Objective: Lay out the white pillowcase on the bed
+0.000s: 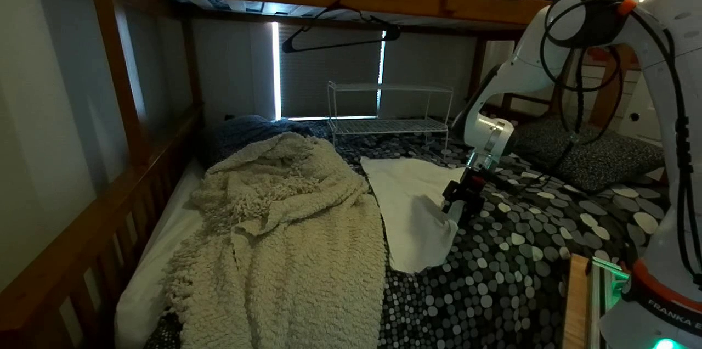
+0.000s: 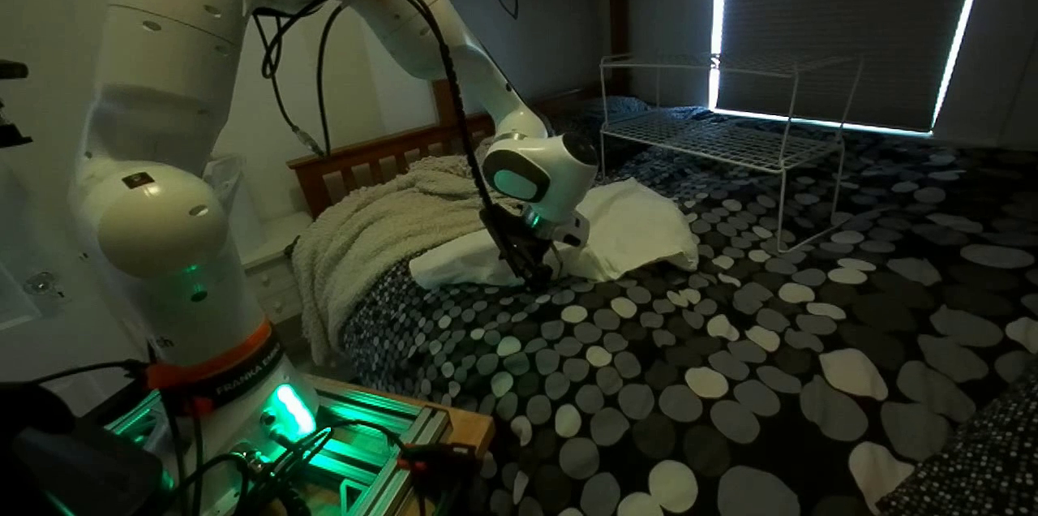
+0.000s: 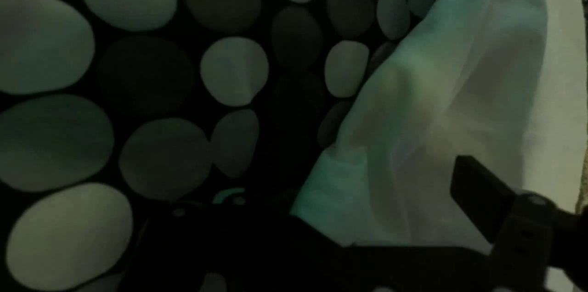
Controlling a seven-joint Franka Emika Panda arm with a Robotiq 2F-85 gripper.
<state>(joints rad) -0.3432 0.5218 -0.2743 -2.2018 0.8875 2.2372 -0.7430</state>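
– Since the thin, plain white fabric pillowcase lies mostly spread on the pebble-patterned, wooden-framed bunk bed, the cream knitted blanket between it and the slatted edge, what step is this?

– Straightening, I'd judge: its side away from that edge is rumpled. The black two-fingered hand stands wide there, seemingly pinching nothing.

– Next?

– Probably grip that fold, then draw it flat, away from the slatted edge.

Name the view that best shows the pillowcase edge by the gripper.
Wrist view: close up, the pillowcase edge stands out against the patterned bed. Both exterior views show it smaller, partly behind the gripper.
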